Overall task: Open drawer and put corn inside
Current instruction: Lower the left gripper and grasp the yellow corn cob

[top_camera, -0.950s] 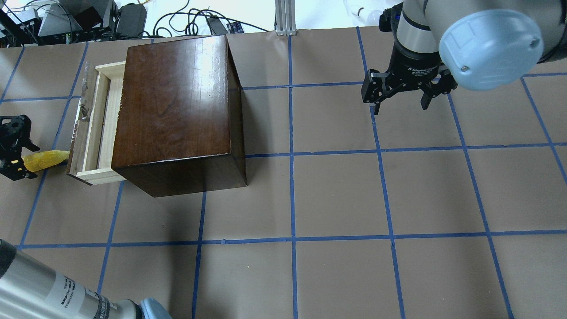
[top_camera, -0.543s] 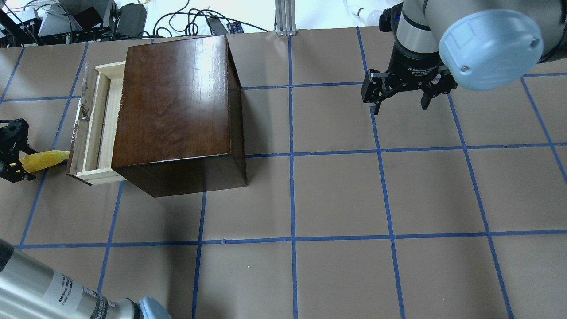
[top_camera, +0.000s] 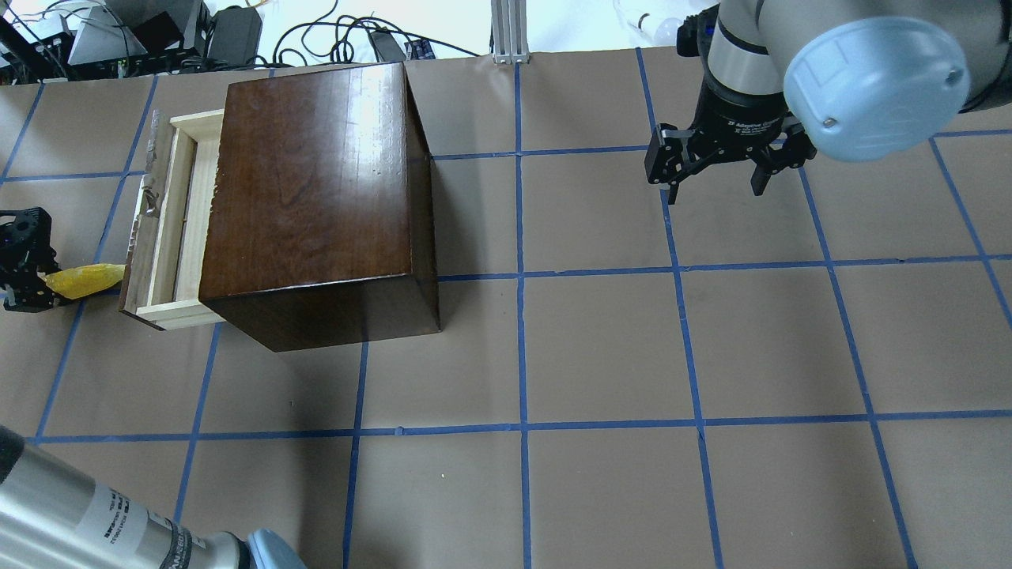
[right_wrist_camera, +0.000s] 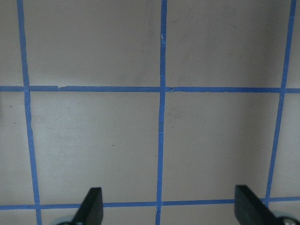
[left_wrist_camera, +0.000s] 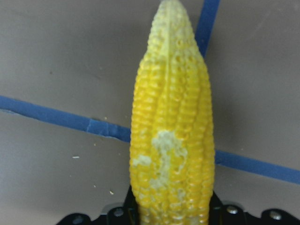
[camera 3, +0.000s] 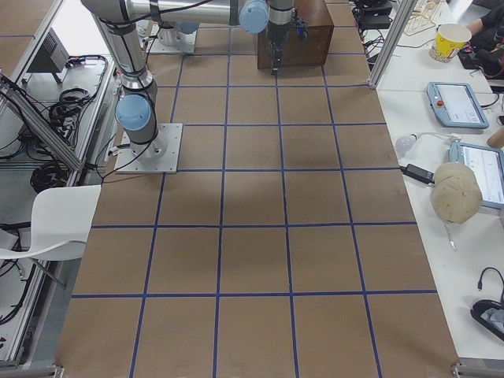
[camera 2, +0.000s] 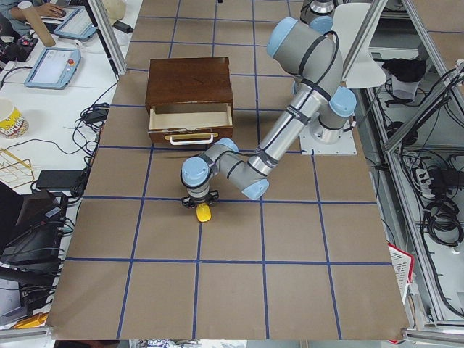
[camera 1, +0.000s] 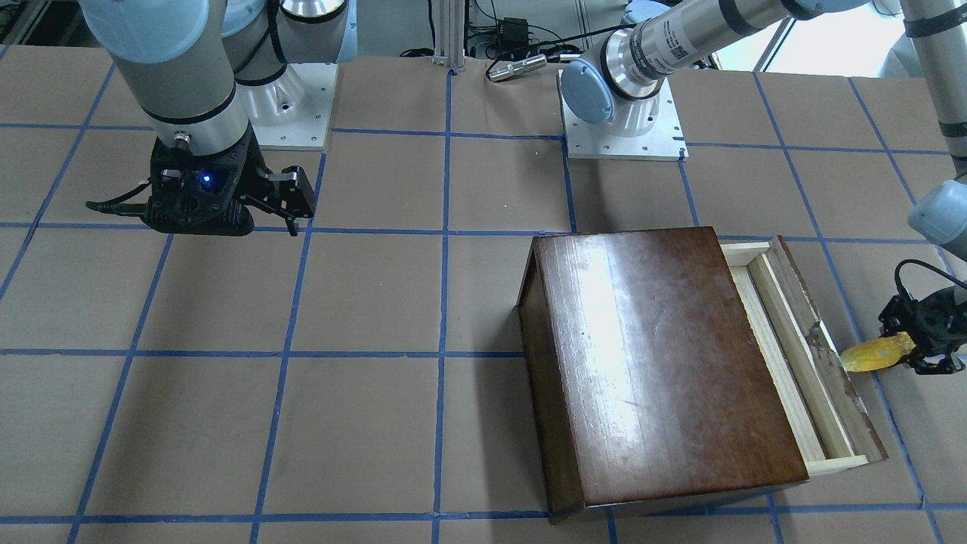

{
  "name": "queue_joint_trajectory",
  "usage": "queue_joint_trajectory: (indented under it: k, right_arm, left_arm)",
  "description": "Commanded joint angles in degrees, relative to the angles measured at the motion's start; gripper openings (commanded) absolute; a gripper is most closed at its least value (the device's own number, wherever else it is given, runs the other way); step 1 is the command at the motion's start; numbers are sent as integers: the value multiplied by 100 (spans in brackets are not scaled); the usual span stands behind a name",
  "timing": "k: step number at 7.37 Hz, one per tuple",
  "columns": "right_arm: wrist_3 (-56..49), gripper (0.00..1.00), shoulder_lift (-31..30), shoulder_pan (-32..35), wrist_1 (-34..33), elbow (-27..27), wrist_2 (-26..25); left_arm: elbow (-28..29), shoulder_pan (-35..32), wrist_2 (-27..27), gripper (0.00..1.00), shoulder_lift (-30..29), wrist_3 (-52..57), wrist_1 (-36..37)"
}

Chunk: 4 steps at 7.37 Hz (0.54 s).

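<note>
The drawer (top_camera: 170,229) stands pulled out of the dark-brown box (top_camera: 316,190), its pale wood inside bare. My left gripper (top_camera: 28,273) is shut on the yellow corn (top_camera: 85,278) at the thick end. The pointed end lies toward the drawer's dark front panel, just outside it, low over the table. The corn fills the left wrist view (left_wrist_camera: 173,140). It also shows in the front view (camera 1: 876,353) beside the drawer (camera 1: 801,355). My right gripper (top_camera: 715,186) is open and empty, far off to the right over bare table.
The drawer has a metal handle (top_camera: 150,201) on its front panel. The table is brown paper with a blue tape grid (top_camera: 522,348). Cables and equipment (top_camera: 118,35) lie beyond the far edge. Operator desks with tablets (camera 2: 54,65) stand beside the table's left end.
My left gripper has shifted slightly with the corn, which now looks shorter in the overhead view, its tip still by the drawer front. The right arm, box and drawer have not moved.
</note>
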Motion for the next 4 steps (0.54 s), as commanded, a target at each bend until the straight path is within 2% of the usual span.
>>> queue_joint_trajectory:
  k: [1,3,4]
  right_arm:
    - [0,100,0,0,2,0,0]
    - [0,100,0,0,2,0,0]
    - [0,100,0,0,2,0,0]
  left_arm:
    - [41,-9,-66,0,8,-38,6]
    - [41,-88,-223,0,157,-116,-11]
    - [93,-149,-224,0,245,-578,-20]
